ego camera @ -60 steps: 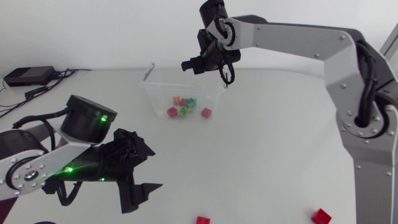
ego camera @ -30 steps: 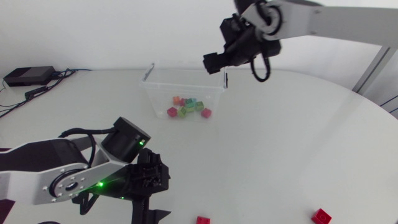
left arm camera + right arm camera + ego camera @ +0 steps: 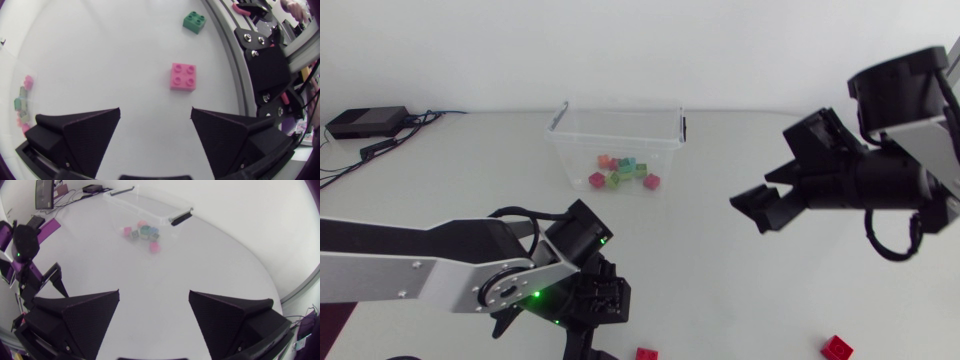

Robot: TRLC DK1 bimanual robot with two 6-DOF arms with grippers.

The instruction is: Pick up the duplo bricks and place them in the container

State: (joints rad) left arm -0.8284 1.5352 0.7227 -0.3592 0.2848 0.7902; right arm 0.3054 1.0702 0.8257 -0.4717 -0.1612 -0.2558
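Left hand (image 3: 155,110), spread wide and empty, should centre over the pink brick (image 3: 183,76) just ahead, then descend squarely.

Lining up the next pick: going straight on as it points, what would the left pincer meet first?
Probably the pink brick, lying just ahead of the open left pincer, nearer one finger; depth is hard to judge.

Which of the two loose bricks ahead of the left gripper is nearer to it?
The pink brick, just ahead of the open left gripper. The green brick lies farther ahead, beyond the pink one.
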